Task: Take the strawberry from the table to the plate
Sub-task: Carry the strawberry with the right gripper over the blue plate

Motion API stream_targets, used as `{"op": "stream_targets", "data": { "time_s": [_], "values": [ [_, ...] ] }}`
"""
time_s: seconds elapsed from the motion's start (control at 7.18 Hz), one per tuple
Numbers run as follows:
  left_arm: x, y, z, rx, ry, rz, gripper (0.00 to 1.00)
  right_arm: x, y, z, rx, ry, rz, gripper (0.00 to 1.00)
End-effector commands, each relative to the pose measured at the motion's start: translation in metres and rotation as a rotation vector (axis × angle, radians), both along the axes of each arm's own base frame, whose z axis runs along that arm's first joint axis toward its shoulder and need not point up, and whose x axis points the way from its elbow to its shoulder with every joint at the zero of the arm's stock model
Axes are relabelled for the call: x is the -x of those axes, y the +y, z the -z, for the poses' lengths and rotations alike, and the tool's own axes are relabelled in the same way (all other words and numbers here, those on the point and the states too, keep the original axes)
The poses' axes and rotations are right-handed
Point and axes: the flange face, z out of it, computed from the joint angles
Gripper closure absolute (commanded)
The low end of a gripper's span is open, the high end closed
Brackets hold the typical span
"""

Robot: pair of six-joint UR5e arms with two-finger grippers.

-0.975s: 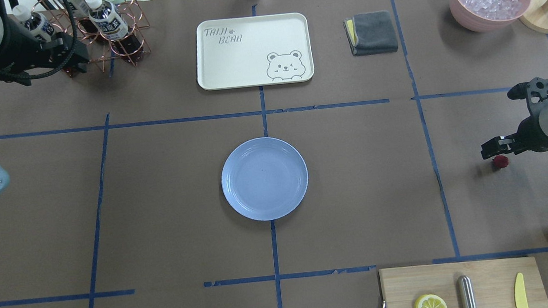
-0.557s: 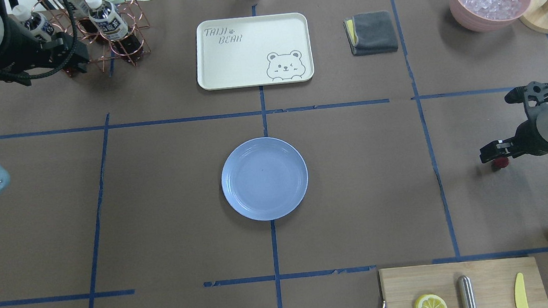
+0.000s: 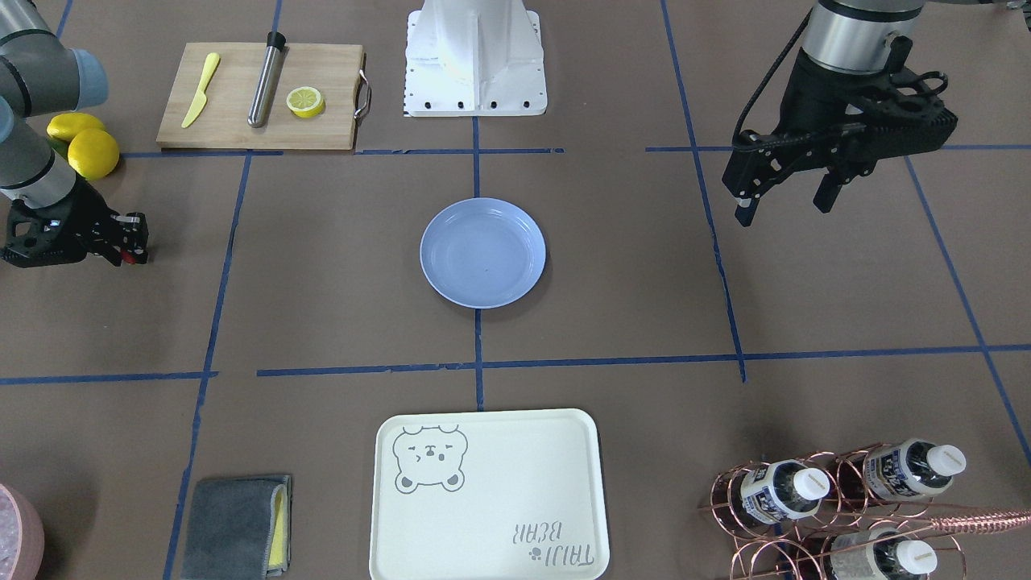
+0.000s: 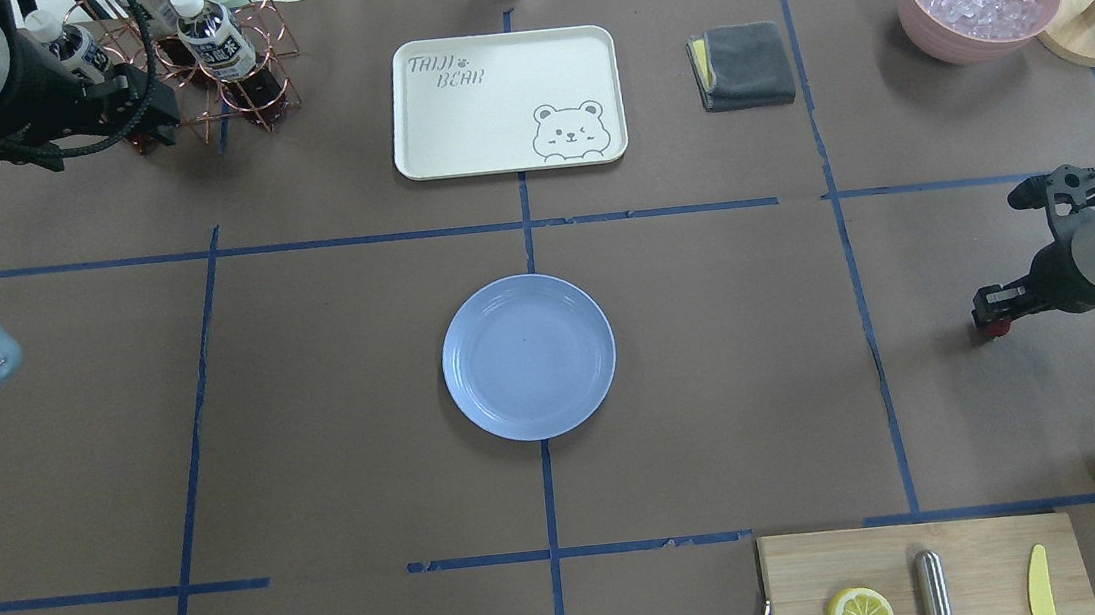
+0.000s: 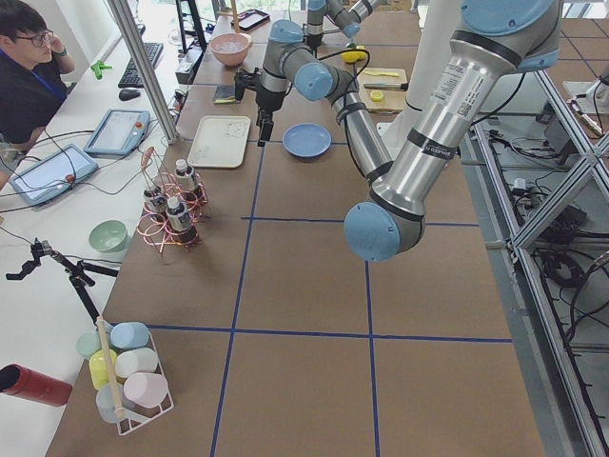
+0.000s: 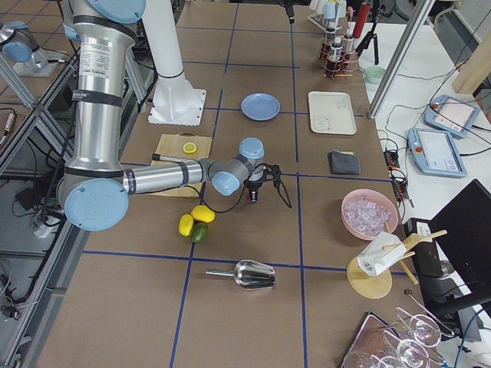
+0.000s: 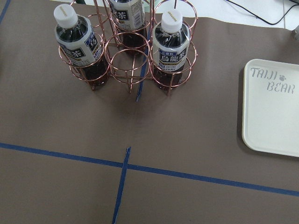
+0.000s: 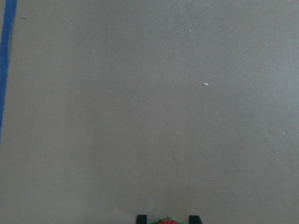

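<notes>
Mostly brown-papered table (image 4: 344,488), blue tape grid (image 4: 350,241), plate (image 4: 528,357) central

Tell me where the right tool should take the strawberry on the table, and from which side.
Take the strawberry across its widest middle, coming straight down from above. It is small and roundish and lies low on the table, so a sideways approach would likely find little to catch. In the wrist view the right tool straddles it, one fingertip on each side.
</notes>
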Motion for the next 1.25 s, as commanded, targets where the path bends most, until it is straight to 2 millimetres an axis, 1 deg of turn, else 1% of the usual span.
{"op": "stream_targets", "data": {
  "time_s": [0.0, 0.14, 0.28, 0.42, 0.56, 0.7, 0.84, 0.97, 1.11],
  "values": [
    [0.0, 0.0, 0.0, 0.001, 0.0, 0.001, 0.0, -0.005, 0.002, 0.03, -0.04, -0.03, -0.005, 1.0],
    [0.005, -0.002, -0.001, -0.001, -0.003, 0.008, 0.0, -0.021, -0.004, 0.071, -0.046, -0.061, -0.03, 1.0],
    [0.015, -0.006, -0.004, -0.028, -0.023, -0.007, 0.0, -0.025, -0.009, 0.122, -0.008, -0.076, -0.021, 1.0],
    [0.026, -0.009, -0.015, -0.051, -0.058, -0.035, 0.0, -0.011, -0.039, 0.188, -0.01, -0.092, -0.039, 1.0],
    [0.037, -0.012, -0.029, -0.082, -0.1, -0.08, 0.0, 0.011, -0.061, 0.245, 0.0, -0.09, -0.04, 1.0],
    [0.051, -0.014, -0.05, -0.106, -0.147, -0.133, 0.0, 0.043, -0.063, 0.299, 0.037, -0.107, -0.045, 1.0],
    [0.069, -0.022, -0.072, -0.111, -0.146, -0.219, 0.0, 0.072, -0.055, 0.334, 0.066, -0.135, -0.052, 1.0],
    [0.106, -0.044, -0.094, -0.14, -0.184, -0.274, 0.0, 0.096, -0.044, 0.353, 0.087, -0.155, -0.054, 1.0],
    [0.137, -0.059, -0.132, -0.139, -0.238, -0.323, 0.0, 0.134, -0.032, 0.374, 0.093, -0.153, -0.073, 1.0]
  ]
}}
